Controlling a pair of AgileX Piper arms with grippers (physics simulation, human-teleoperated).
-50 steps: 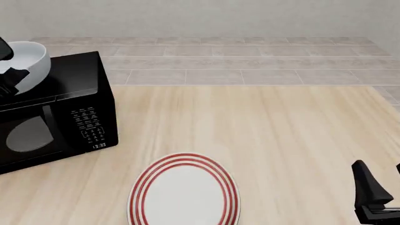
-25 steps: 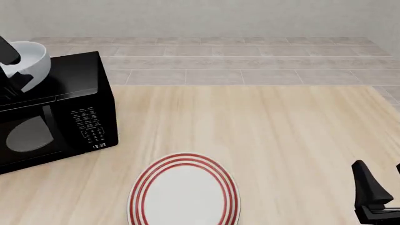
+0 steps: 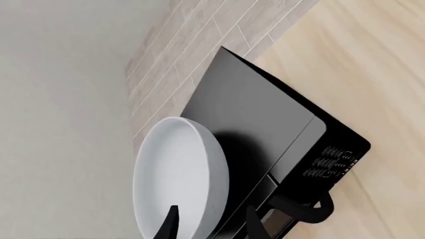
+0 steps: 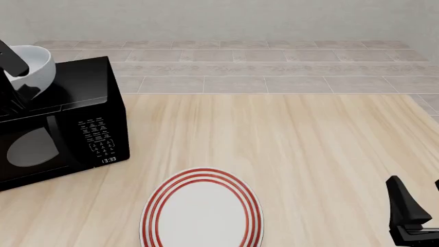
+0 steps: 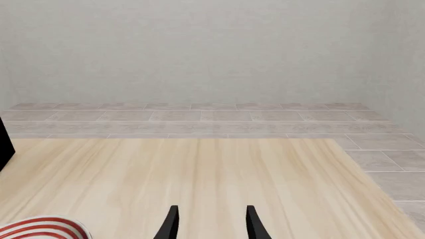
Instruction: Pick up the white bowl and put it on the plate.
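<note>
My left fingers [image 3: 209, 226] are open around the rim of the white bowl [image 3: 179, 174], one finger inside it and one outside. In the front view the bowl [image 4: 33, 64] sits tilted over the top of the black microwave [image 4: 75, 123], out at ten o'clock on the counter [image 4: 309, 149]; whether it touches the microwave I cannot tell. The plate [image 4: 201, 211] lies flat at six o'clock, near the counter's near edge and well apart from the bowl. My right fingers [image 5: 209, 224] are spread with nothing between them, low at four o'clock.
</note>
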